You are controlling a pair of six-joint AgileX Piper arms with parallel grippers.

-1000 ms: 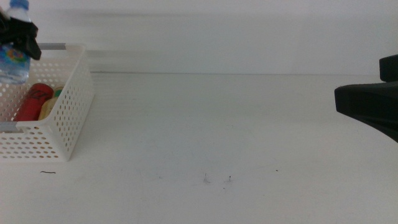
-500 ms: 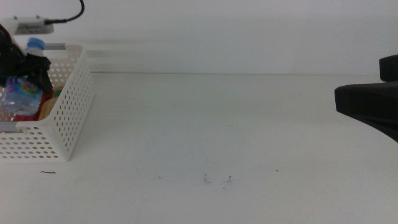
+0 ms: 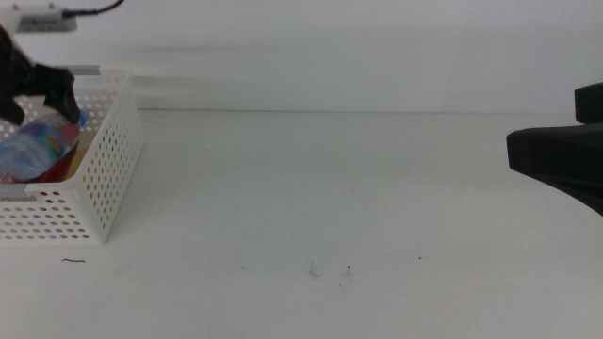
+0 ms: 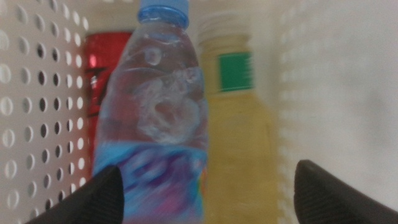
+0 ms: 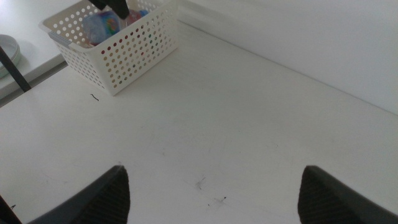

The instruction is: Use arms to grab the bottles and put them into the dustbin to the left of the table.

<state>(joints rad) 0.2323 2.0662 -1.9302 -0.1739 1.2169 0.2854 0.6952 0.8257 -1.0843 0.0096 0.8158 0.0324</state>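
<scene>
My left gripper [image 3: 40, 99] hangs open over the white perforated dustbin [image 3: 104, 169] at the table's left end. The clear blue-capped water bottle [image 3: 38, 146] lies tilted inside it, free of the jaws. In the left wrist view the water bottle [image 4: 158, 118] rests on the red soda can [image 4: 99, 68] and the yellow tea bottle [image 4: 239, 118] between the dustbin walls [image 4: 37, 106], with my left gripper [image 4: 208, 171] spread wide above them. My right gripper [image 3: 556, 165] waits at the right edge, open and empty [image 5: 214, 171].
The white table [image 3: 330, 188] carries only a few tiny dark specks [image 3: 347, 272] near the front. The right wrist view shows the dustbin [image 5: 134, 46] at the table's far corner, with the table edge and a dark leg [image 5: 12, 68] beyond it.
My left gripper brought the water bottle down from above the dustbin into it and let go. The bottle now lies tilted inside. The right arm has not moved.
</scene>
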